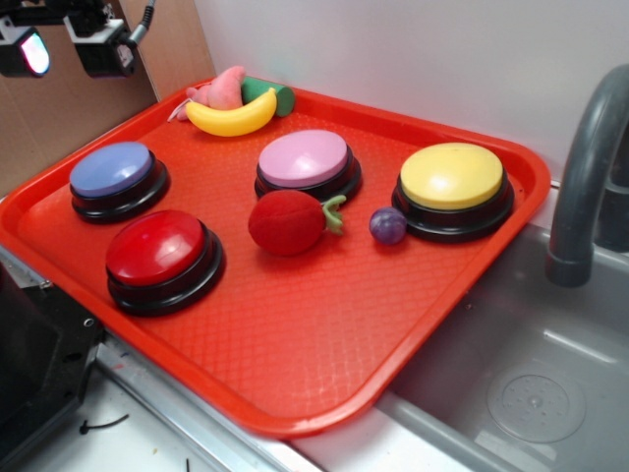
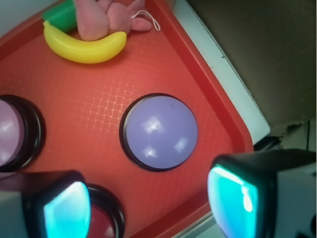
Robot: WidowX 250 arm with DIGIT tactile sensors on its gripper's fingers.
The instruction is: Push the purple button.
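A red plastic tray (image 1: 295,374) sits on a counter beside a grey sink (image 1: 511,383). Nearest the exterior camera on the tray is a red dome button (image 1: 157,248). Just behind it, toward the tray's left corner, stands the purple button (image 1: 112,169), a periwinkle dome on a black base, free of its neighbours. In the middle of the tray lie a soft red strawberry toy (image 1: 287,221) and a small dark purple ball (image 1: 387,225), with a pale pink button (image 1: 304,158) behind them and a yellow button (image 1: 451,177) to the right. Against the far rim are a yellow banana (image 1: 233,116), a pink plush toy (image 1: 223,90) and a green object (image 1: 273,95). The gripper (image 1: 69,44) hangs high above the tray's left edge. In the wrist view the purple button (image 2: 158,132) is almost centred beyond the gripper (image 2: 151,201), whose two fingers (image 2: 67,210) stand wide apart and hold nothing. The button looks rigid, smooth and glossy, likely sprung, and probably light enough to skid on the tray if struck sideways. It needs no grasp; a straight downward press at the crown of the dome seems best.
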